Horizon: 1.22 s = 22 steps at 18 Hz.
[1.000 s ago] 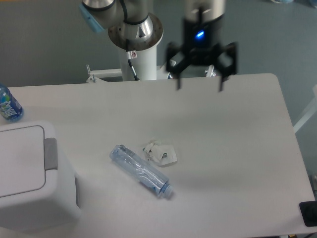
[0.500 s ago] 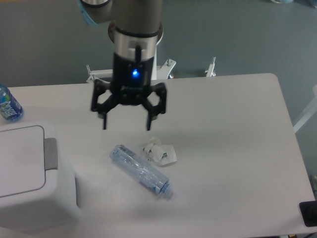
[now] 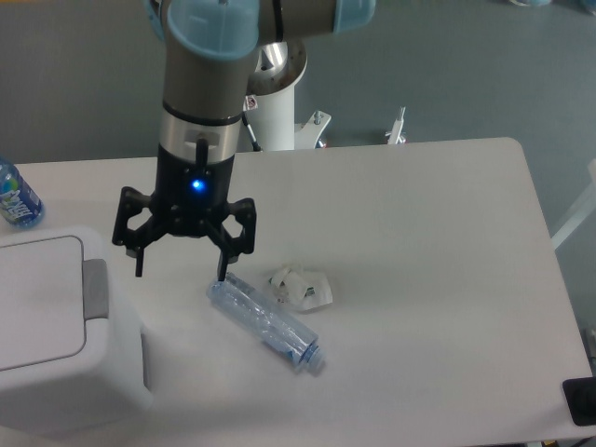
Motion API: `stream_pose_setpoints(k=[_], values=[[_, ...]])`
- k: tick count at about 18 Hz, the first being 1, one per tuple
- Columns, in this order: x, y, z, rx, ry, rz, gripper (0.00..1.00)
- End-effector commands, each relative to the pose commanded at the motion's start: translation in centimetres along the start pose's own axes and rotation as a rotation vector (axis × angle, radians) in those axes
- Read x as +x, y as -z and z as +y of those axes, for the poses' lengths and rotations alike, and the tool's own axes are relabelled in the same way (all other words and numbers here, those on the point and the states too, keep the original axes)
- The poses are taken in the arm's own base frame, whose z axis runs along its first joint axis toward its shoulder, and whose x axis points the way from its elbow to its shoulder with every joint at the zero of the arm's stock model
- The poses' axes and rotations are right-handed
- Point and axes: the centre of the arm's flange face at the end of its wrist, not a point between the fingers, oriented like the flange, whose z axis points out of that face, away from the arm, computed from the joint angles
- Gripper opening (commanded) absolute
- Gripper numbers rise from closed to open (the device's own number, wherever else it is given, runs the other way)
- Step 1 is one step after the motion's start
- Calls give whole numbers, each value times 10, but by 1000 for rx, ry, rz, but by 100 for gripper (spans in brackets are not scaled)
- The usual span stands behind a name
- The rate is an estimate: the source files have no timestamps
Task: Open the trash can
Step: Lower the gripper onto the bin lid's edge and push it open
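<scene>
The white trash can (image 3: 56,372) stands at the table's front left, its flat inset lid (image 3: 35,300) down and its grey push tab (image 3: 96,289) on the right rim. My gripper (image 3: 180,273) hangs open and empty above the table, just right of the tab, with its fingers pointing down. The left fingertip (image 3: 140,271) is a short way right of the tab and not touching it.
A clear crushed plastic bottle (image 3: 265,321) lies just right of the gripper, with crumpled white paper (image 3: 303,289) beside it. A blue bottle (image 3: 16,197) stands at the table's left edge behind the can. The arm's base post (image 3: 275,112) rises at the table's back edge.
The gripper has swept from the back right of the table leftward and forward, and now hangs beside the trash can's tab. It has stayed open throughout.
</scene>
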Motion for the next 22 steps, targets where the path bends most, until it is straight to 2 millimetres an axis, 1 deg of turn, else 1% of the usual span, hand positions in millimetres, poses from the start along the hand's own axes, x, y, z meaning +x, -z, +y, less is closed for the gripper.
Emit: stream_pose_setpoints(k=[5, 7, 9, 13, 16, 17, 19, 22], values=[[3, -10, 0, -13, -3, 6, 100], [14, -11, 3, -16, -10, 12, 100], [17, -16, 5, -26, -14, 14, 100], [23, -16, 5, -20, -21, 17, 100], [23, -22, 5, -25, -20, 18, 100], [27, -24, 6, -27, -26, 21, 100], [27, -29, 5, -31, -27, 22, 100], [28, -28, 5, -22, -29, 22, 100]])
